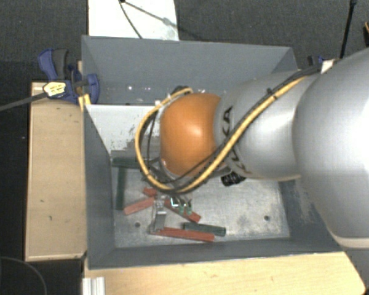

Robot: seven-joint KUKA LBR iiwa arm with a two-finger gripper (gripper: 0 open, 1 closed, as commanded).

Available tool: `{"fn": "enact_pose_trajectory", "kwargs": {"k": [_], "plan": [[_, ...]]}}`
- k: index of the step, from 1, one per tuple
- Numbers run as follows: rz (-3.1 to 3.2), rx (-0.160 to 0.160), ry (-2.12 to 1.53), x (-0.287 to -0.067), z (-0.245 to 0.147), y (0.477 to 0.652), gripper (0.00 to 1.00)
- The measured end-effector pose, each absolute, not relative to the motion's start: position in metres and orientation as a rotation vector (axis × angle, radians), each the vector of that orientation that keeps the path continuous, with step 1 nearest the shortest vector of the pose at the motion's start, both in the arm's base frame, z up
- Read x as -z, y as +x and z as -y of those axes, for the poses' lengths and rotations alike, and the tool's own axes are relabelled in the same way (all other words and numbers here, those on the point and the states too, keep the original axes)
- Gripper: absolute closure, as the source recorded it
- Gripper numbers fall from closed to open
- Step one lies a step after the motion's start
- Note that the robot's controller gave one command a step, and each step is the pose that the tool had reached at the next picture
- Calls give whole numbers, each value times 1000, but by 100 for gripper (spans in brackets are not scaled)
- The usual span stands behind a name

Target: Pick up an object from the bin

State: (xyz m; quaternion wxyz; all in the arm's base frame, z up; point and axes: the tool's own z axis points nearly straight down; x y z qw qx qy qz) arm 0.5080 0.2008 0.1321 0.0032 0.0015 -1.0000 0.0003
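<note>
- Nearest, just inside the front wall of the bin (190, 254), a reddish-brown stick (184, 233) and a dark green stick (206, 229) lie flat, with little room ahead of them.
- The claw (161, 214) sits low over this cluster, likely the pick target, under the orange wrist cover (187, 134). Whether it is clenched or released cannot be told.
- A second reddish stick (138, 206) lies just left.
- Farther back, a long green stick (120, 186) lies near the left wall. The bare floor (258, 208) on the right gives open room.

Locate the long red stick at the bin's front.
Camera view: the red stick lies by the bin's front wall, left of centre, just below the gripper, with a green stick at its right end.
</note>
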Motion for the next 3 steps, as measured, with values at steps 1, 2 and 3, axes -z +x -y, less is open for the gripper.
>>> {"fn": "enact_pose_trajectory", "kwargs": {"k": [1, 2, 3], "plan": [[3137, -2, 53, -67, -175, 538, 0], [3140, 1, 47, -70, -177, 538, 100], [3152, 7, 39, -219, -192, 553, 100]]}}
